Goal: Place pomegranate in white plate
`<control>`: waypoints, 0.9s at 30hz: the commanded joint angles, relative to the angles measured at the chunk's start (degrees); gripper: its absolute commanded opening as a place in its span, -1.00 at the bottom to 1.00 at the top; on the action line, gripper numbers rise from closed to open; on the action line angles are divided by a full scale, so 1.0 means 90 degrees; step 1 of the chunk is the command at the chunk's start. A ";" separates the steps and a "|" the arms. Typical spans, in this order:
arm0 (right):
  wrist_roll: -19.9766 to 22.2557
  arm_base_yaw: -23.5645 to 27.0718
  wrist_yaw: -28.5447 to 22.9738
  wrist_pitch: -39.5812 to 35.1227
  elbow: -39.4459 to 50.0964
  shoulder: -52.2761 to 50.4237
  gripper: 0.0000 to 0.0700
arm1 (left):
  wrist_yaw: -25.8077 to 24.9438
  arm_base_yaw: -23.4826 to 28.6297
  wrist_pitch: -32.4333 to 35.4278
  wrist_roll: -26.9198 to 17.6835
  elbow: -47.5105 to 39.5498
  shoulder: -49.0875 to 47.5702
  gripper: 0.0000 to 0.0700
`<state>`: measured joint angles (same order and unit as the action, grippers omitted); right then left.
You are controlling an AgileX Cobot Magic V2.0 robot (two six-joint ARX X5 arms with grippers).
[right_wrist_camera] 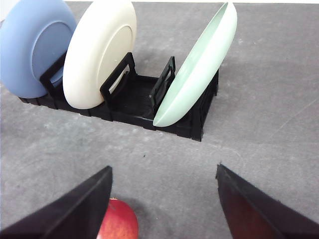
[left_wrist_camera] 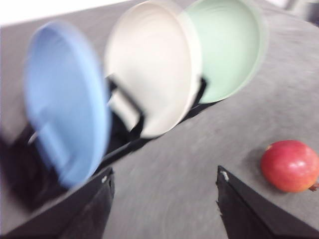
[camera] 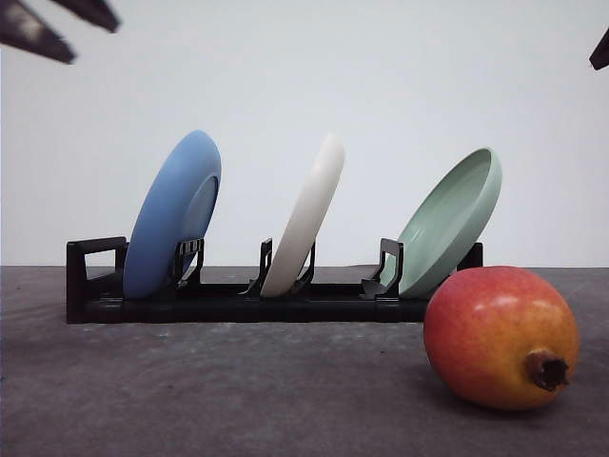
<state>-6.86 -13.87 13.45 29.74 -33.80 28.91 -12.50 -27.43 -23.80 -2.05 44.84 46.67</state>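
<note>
Your right gripper [right_wrist_camera: 163, 199] hangs spread and empty, the pomegranate [right_wrist_camera: 117, 221] just beside its finger and nearer than to the left gripper [left_wrist_camera: 164, 204], also spread and empty. The plate [right_wrist_camera: 99, 52] stands tilted in the rack [right_wrist_camera: 134, 102] beyond.

Pomegranate [camera: 500, 335]: smooth skin, soft sheen. White plate [camera: 304, 217]: matte, smooth. Blue plate [camera: 171, 214] and pale green plate [camera: 452, 217]: smooth, low sheen. Rack [camera: 228, 300]: black plastic, dull. Desk [camera: 238, 390]: grey, matte, faintly grained. My left hand [left_wrist_camera: 164, 209]: black, matte fingers.
</note>
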 commanded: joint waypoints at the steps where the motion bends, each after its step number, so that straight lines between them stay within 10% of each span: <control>1: 0.0003 -0.0029 0.0008 -0.0065 -0.0090 0.0019 0.20 | 0.0114 -0.0203 0.0348 -0.0217 0.0095 0.0223 0.11; 17: 0.0001 -0.0029 0.0003 -0.0063 -0.0090 0.0022 0.20 | 0.1421 -0.1531 0.4113 -0.0240 0.0123 0.3049 0.11; 27: 0.0001 -0.0029 -0.0002 -0.0063 -0.0090 0.0022 0.20 | 0.1564 -0.1580 0.4320 0.0023 0.0967 0.4642 0.11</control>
<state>-6.86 -13.87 13.43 29.74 -33.80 28.91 1.20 -41.12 14.75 -2.42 52.16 87.04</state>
